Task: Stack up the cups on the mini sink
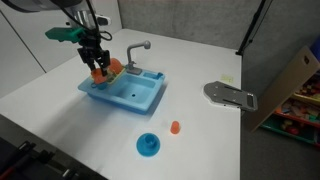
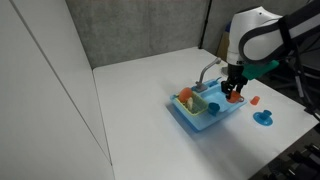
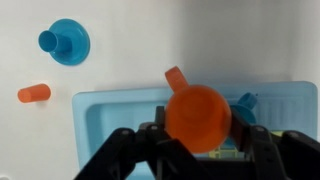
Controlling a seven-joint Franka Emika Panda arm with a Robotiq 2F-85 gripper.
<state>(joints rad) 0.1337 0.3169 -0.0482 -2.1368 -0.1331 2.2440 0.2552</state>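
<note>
The light blue mini sink [image 1: 140, 98] with a grey faucet [image 1: 140, 48] stands on the white table; it shows in both exterior views [image 2: 195, 118]. My gripper [image 1: 97, 66] hangs over one end of the sink [image 3: 105, 120] and is shut on an orange cup [image 3: 198, 117] with a small handle. A second small orange cup [image 1: 175, 127] lies on the table beside the sink, also in the other views [image 2: 256, 101] [image 3: 33, 93]. Another orange piece [image 2: 185, 98] sits in the sink's rack section.
A round blue plate [image 1: 148, 146] with a blue cup on it lies in front of the sink, also seen in the wrist view [image 3: 63, 42]. A flat grey metal plate [image 1: 230, 95] lies near the table's edge. A small blue piece [image 3: 246, 102] sits in the sink.
</note>
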